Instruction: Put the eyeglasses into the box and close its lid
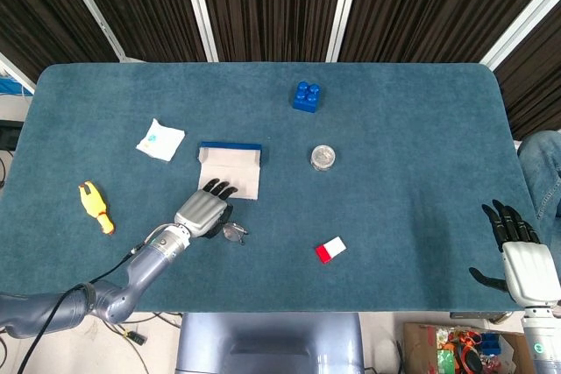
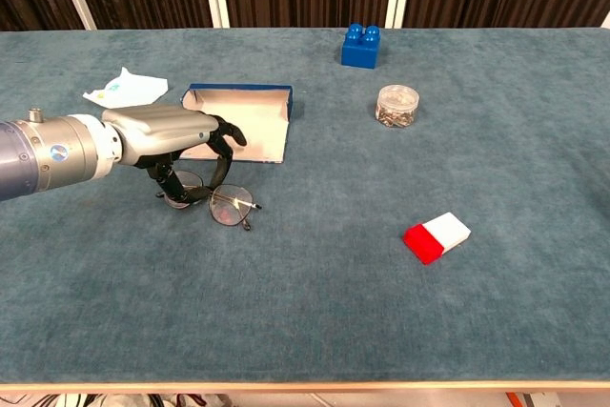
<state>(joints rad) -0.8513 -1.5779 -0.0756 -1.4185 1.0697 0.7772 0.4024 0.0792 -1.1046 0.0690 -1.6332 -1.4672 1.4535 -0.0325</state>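
Chest view shows the silver left hand [image 2: 167, 135] with its black fingers [image 2: 221, 161] curled down around one end of the thin round-lensed wire eyeglasses [image 2: 221, 203], apparently pinching the frame, though the contact itself is partly hidden. The other lens sticks out just past the fingertips, on the blue felt table [image 2: 315, 312]. Just beyond the knuckles lies the open blue-edged rectangular box [image 2: 250, 121] with its pale lining up. Well apart, at the table's near edge, the right hand [image 1: 519, 256] hovers with fingers spread, holding nothing.
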